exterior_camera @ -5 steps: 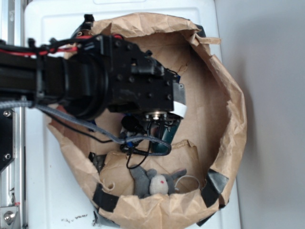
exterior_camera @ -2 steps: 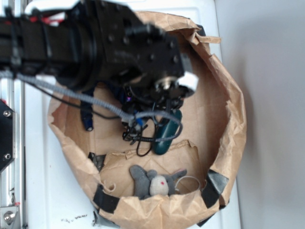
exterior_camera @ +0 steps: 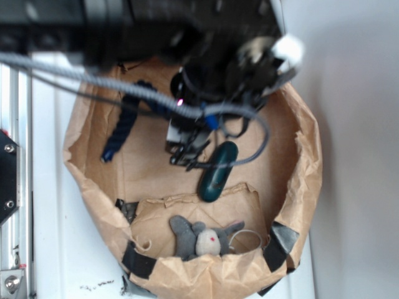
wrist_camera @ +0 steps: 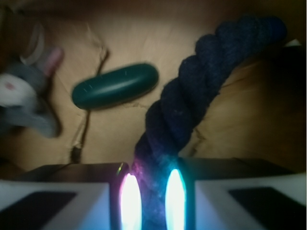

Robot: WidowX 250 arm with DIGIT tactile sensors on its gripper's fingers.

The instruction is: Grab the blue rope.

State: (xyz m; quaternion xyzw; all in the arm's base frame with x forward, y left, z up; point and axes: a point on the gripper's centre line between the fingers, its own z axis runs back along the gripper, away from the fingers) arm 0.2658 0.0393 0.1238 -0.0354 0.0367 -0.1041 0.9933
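The gripper [wrist_camera: 152,201] is clamped on the blue rope [wrist_camera: 192,100], which hangs down inside the crumpled paper bag [exterior_camera: 299,174]; a dark green capsule [exterior_camera: 217,170] lies just beside, a grey plush mouse [exterior_camera: 202,237] near the front rim; paper walls ring everything; only the wrist view shows the jaws pinching; the exterior view shows the rope's far end [exterior_camera: 118,134] trailing left.

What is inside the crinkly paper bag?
Inside the paper bag lie a blue rope that the gripper holds, a green capsule and a grey toy mouse. The robot arm covers the top part.
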